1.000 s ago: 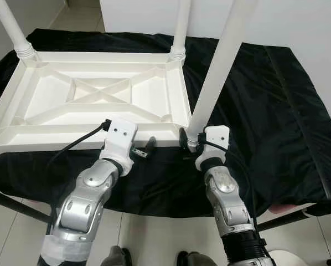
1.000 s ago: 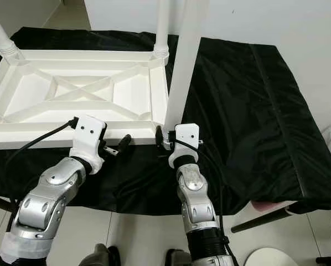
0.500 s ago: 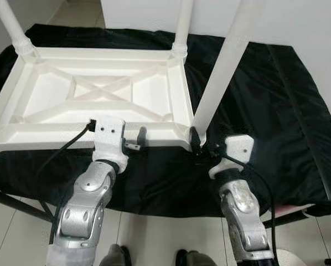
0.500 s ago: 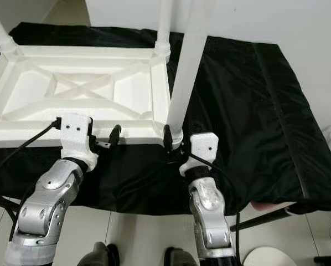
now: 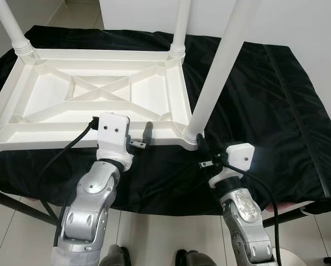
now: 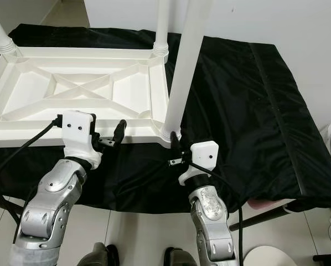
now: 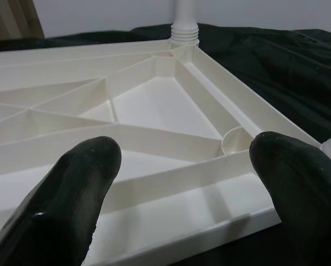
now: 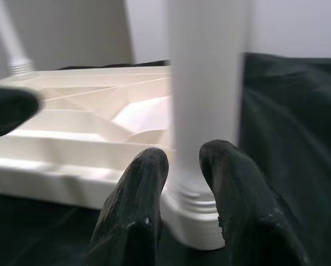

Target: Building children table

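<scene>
A white plastic children's table lies upside down on a black cloth. Three white legs stand up from it: one at the far left, one at the far right, and a near-right leg in the corner closest to me. My left gripper is at the table's front rim with its fingers spread wide, open, and nothing between them. My right gripper hovers just right of the near-right leg's ribbed base, fingers close together, slightly open and holding nothing.
The black cloth covers a low stand whose front edge runs just below both wrists. A white wall rises behind. Tiled floor and two dark shoes lie below the stand's edge.
My right gripper has come off the near-right leg's base, drawn back to the right and slightly open. My left gripper has shifted slightly left and up to the front rim.
</scene>
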Controlling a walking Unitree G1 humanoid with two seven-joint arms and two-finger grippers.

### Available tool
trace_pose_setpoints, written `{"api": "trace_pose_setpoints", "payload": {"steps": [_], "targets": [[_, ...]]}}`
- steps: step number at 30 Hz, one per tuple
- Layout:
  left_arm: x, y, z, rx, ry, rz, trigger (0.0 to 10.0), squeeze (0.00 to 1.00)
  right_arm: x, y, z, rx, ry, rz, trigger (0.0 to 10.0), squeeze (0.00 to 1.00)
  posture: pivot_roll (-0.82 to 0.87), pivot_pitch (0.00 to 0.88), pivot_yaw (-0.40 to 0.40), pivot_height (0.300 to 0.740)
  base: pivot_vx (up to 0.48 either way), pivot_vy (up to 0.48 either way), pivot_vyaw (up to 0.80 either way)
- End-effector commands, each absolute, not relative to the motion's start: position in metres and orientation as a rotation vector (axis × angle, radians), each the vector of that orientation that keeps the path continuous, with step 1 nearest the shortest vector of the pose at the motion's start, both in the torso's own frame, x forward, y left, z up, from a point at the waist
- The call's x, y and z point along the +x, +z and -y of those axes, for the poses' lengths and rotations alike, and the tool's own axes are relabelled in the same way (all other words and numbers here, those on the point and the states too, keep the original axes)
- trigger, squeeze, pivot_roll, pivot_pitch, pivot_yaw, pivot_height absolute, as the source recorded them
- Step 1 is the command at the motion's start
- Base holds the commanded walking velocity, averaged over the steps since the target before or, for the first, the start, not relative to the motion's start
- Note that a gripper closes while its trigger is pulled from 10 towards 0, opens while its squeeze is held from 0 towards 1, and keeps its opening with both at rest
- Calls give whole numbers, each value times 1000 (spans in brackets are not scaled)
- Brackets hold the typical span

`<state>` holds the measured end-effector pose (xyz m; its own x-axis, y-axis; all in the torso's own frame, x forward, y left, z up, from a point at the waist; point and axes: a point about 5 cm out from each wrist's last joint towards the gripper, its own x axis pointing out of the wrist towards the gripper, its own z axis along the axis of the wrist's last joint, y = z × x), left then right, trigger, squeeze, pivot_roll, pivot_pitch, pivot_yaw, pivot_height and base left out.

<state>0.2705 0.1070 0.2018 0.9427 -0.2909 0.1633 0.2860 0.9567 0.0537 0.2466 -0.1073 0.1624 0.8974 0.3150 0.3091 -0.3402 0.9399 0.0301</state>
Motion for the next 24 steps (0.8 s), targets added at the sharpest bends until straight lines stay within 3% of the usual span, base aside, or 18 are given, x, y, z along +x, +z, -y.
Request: {"api": "trace_pose_setpoints", "payload": {"steps": [1, 12, 24], "targets": [[269, 200, -104, 44, -313, 172, 10000, 0, 244, 157, 104, 107, 392, 270, 10000, 0, -97, 151, -18, 740, 0, 0, 0], [268, 193, -98, 132, -378, 158, 10000, 0, 244, 143, 93, 94, 622, 164, 10000, 0, -89, 132, -21, 740, 0, 0, 0], [273, 182, -96, 209, -404, 92, 10000, 0, 283, 143, 98, 61, 720, 137, 10000, 0, -73, 113, -19, 740, 0, 0, 0]]}}
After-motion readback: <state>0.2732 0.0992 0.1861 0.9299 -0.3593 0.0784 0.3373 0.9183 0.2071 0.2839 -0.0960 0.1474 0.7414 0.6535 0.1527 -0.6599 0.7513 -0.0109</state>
